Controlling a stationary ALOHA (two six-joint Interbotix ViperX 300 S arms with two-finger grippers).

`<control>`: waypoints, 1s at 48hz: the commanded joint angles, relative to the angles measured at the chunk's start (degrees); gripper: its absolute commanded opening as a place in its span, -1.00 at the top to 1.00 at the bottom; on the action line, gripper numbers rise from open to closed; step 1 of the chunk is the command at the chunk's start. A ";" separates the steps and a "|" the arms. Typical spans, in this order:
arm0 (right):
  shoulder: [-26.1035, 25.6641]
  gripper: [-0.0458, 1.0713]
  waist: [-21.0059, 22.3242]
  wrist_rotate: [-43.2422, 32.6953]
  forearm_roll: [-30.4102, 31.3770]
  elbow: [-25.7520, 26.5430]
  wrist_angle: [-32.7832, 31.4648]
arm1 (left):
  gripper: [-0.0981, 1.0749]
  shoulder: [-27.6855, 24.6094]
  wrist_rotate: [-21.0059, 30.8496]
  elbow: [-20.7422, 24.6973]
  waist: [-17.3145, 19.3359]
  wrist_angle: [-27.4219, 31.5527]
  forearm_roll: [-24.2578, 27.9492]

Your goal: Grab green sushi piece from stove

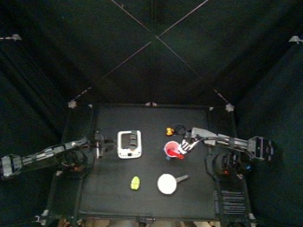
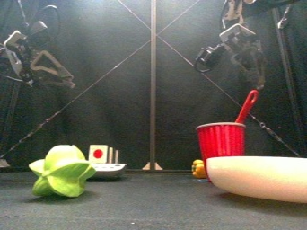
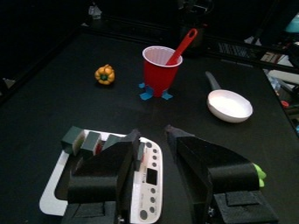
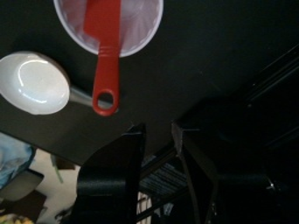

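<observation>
The white stove (image 3: 111, 171) is seen lying on the black tabletop (image 1: 154, 120) left of centre, just in front of the left tool (image 3: 158, 149), whose two jaws are held apart with a moderate gap and with nothing between them. At one end of the stove's top, a row of sushi pieces with green sides and white-and-red faces is found; they lie just outside the left jaw, not between the jaws. In the front view a red-and-white piece (image 2: 100, 154) on the stove can be made out, with the edges of more pieces beside it. The markings on the stove's panel are too small to be read, and no writing can be made out anywhere. The right tool (image 4: 158, 144) is held above the red cup (image 4: 107, 22), from which a red spoon (image 4: 105, 61) sticks out; its jaws are parted narrowly and hold nothing. A white ladle-shaped dish (image 1: 168, 183) is cut off in the front view, and a small yellow-orange toy (image 3: 105, 75) lies near the cup.
</observation>
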State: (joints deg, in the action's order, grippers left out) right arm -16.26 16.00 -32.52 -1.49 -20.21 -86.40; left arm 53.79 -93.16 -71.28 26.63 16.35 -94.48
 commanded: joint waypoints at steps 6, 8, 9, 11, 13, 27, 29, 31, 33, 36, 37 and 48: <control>-3.16 -0.35 -2.37 -0.26 4.92 -2.11 9.14 | -0.41 -0.18 0.18 0.88 -0.09 -0.62 -0.26; -4.04 -0.35 -2.99 -0.79 6.42 -3.52 13.01 | -0.41 -0.18 0.26 0.88 -0.09 -0.97 -0.35; -4.48 -0.35 -3.16 -1.05 7.03 -4.13 14.68 | -0.41 -0.18 0.26 0.88 -0.09 -1.23 -0.35; -5.54 -0.35 -3.34 -1.67 8.35 -5.54 17.84 | -0.41 -0.18 0.44 0.88 -0.09 -1.67 -0.44; -6.77 -0.35 -3.52 -2.46 9.58 -7.12 21.09 | -0.41 -0.18 0.44 1.05 -0.09 -2.11 -0.62; -20.39 -0.35 -3.60 -7.03 16.70 -23.47 50.19 | -0.42 -1.05 4.48 2.46 -0.09 -8.17 -4.48; -22.32 -0.35 -3.60 -6.86 17.93 -25.66 54.76 | -0.42 -1.76 5.98 3.08 -0.18 -9.05 -5.10; -24.08 -0.35 -3.60 -7.12 19.42 -27.95 59.24 | -0.42 -2.55 7.56 3.69 -0.18 -9.84 -5.27; -25.93 -0.35 -3.43 -7.21 20.74 -30.59 64.78 | -0.42 -3.60 9.23 4.48 -0.18 -10.55 -5.36; -27.51 -0.35 -3.43 -7.12 22.59 -33.49 70.84 | -0.42 -5.80 12.22 5.71 -0.18 -11.78 -5.45; -27.86 -0.35 -3.34 -7.12 23.03 -34.37 72.69 | -0.42 -6.42 12.92 6.06 -0.18 -12.22 -5.54; -27.95 -0.35 -2.20 -6.94 28.30 -42.28 89.56 | -0.42 -13.89 20.74 10.99 0.18 -17.93 -5.36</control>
State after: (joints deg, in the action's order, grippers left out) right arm -44.74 13.10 -39.55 25.22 -61.17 -2.46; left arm 42.10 -73.74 -63.54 26.72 -0.18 -99.93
